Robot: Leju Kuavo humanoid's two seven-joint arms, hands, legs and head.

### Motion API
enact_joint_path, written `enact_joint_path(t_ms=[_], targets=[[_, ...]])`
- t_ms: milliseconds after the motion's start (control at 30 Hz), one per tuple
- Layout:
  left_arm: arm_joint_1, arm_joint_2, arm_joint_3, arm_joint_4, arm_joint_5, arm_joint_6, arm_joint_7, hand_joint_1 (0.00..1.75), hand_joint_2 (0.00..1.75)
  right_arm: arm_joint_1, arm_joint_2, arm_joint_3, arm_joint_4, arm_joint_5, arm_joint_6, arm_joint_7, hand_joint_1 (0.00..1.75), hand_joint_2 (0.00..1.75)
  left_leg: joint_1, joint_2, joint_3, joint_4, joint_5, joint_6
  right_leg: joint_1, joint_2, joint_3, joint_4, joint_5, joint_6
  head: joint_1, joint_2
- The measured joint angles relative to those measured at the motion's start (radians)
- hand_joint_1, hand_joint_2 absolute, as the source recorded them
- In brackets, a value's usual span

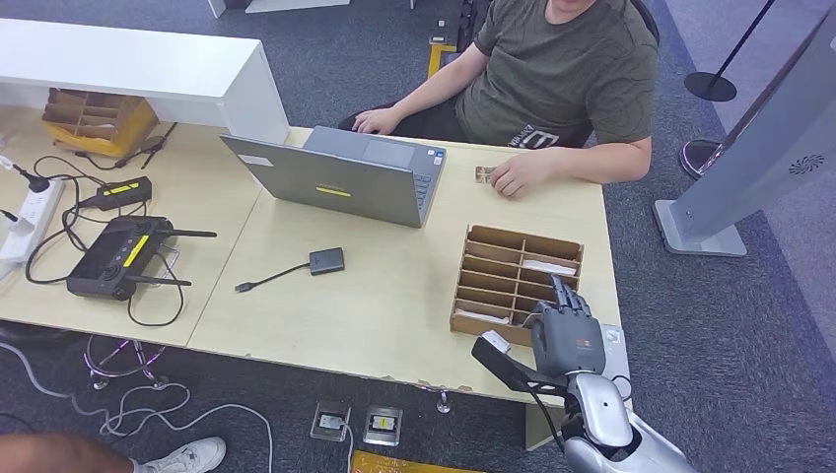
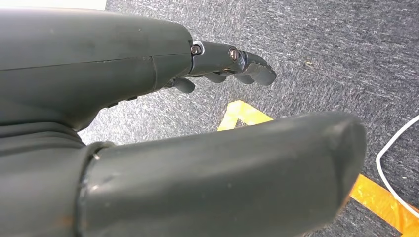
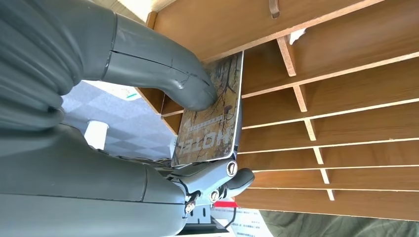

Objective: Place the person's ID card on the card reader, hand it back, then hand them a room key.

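Note:
My right hand (image 1: 567, 330) hovers over the near edge of a wooden slotted card box (image 1: 518, 276) at the table's front right. Close up, my right hand (image 3: 99, 148) pinches a room key card (image 3: 210, 118) printed "HOTEL" between thumb and fingers, right by the box's slots (image 3: 346, 74). A small black card reader (image 1: 326, 260) with a cable lies mid-table. A small card (image 1: 483, 174) rests on the far side beside the seated person's hand (image 1: 518, 177). My left hand (image 2: 148, 98) hangs above the carpet, fingers extended, holding nothing.
An open grey laptop (image 1: 340, 177) faces the person. A black controller (image 1: 113, 258), cables and a power strip (image 1: 25, 222) lie on the left. A white shelf (image 1: 128, 59) borders the back left. A grey floor stand (image 1: 749, 168) is off to the right.

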Motion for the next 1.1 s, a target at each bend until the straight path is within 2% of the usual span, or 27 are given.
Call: enact_joint_path(t_ms=[133, 400, 733, 833, 1100], targets=[[0.0, 0.0, 0.0, 0.0, 0.0, 0.002, 0.0, 0.0, 0.0, -0.012, -0.003, -0.003, -0.03, 0.068, -0.016, 0.033, 1.75, 1.75, 0.0, 0.0, 0.0, 0.0, 0.0, 0.0, 0.0, 0.0, 0.0, 0.0, 0.0, 0.0, 0.0, 0.0], [0.001, 0.0, 0.0, 0.0, 0.001, 0.009, 0.0, 0.0, 0.0, -0.071, -0.036, -0.051, -0.229, 0.197, 0.007, 0.08, 1.75, 1.75, 0.0, 0.0, 0.0, 0.0, 0.0, 0.0, 0.0, 0.0, 0.0, 0.0, 0.0, 0.0, 0.0, 0.0], [0.0, 0.0, -0.014, 0.0, -0.014, -0.01, 0.009, 0.0, 0.0, -0.197, -0.079, -0.133, -0.463, 0.185, 0.104, 0.085, 1.75, 1.75, 0.0, 0.001, 0.001, 0.0, 0.0, 0.0, 0.0, 0.002, 0.0, 0.0, 0.001, 0.0, 0.0, 0.0], [0.0, 0.0, -0.019, 0.0, -0.023, -0.021, 0.011, 0.0, 0.0, -0.213, -0.073, -0.132, -0.471, 0.186, 0.13, 0.065, 1.75, 1.75, 0.0, 0.001, 0.0, 0.0, 0.0, 0.0, 0.0, 0.002, 0.0, 0.0, 0.001, 0.0, 0.0, 0.0], [-0.001, 0.0, -0.026, 0.0, -0.035, -0.03, 0.011, 0.0, 0.0, -0.244, -0.015, -0.101, -0.402, 0.185, 0.12, 0.039, 1.75, 1.75, 0.0, 0.001, -0.001, 0.0, 0.0, 0.0, 0.001, 0.002, 0.0, 0.001, 0.001, 0.0, 0.0, 0.0]])
